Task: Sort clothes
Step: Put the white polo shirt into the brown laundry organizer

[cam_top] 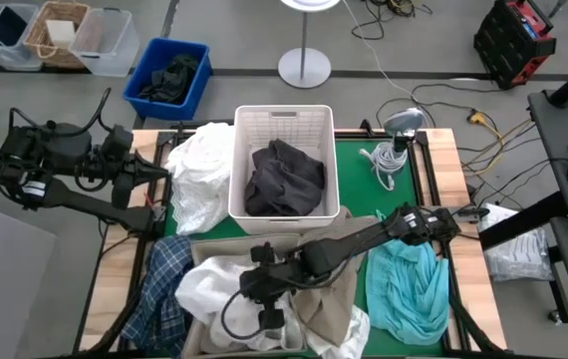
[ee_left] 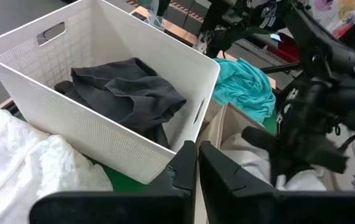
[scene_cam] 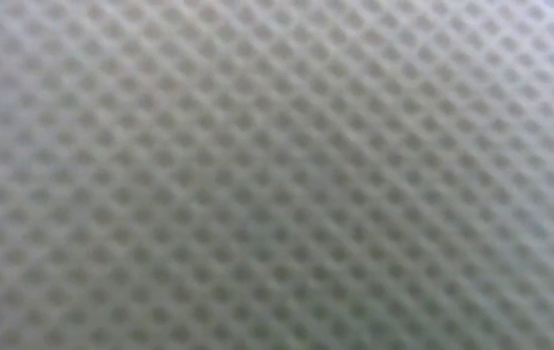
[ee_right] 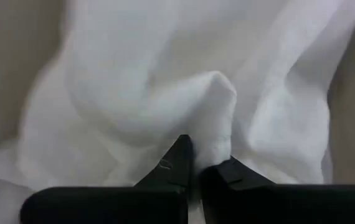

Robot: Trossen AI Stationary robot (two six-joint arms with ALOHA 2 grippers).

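Note:
My right gripper (ee_right: 194, 163) reaches to the table's near middle (cam_top: 267, 317) and is shut on a white garment (cam_top: 214, 284) that lies in a beige bin, with a beige garment (cam_top: 336, 304) at the bin's right. A white basket (cam_top: 284, 118) at the centre holds a dark grey garment (cam_top: 284, 179). Another white garment (cam_top: 199, 175) lies against the basket's left side. A plaid shirt (cam_top: 164, 284) lies at the near left and a teal garment (cam_top: 409, 284) at the near right. My left gripper (ee_left: 196, 163) waits shut and empty at the left, above the table. The low view shows only a grey perforated surface. My right gripper pinches a raised fold of the white garment (ee_right: 218, 112) between its two fingers. The fingers slant down at it from the table's right. The rest of the garment spreads slack below and around the fingers.
A blue bin (cam_top: 169, 75) with dark green cloth stands on the floor beyond the far left corner. A grey device with a white cable (cam_top: 394, 140) sits at the far right of the table. Clear tubs and a wicker basket (cam_top: 55, 35) stand farther off.

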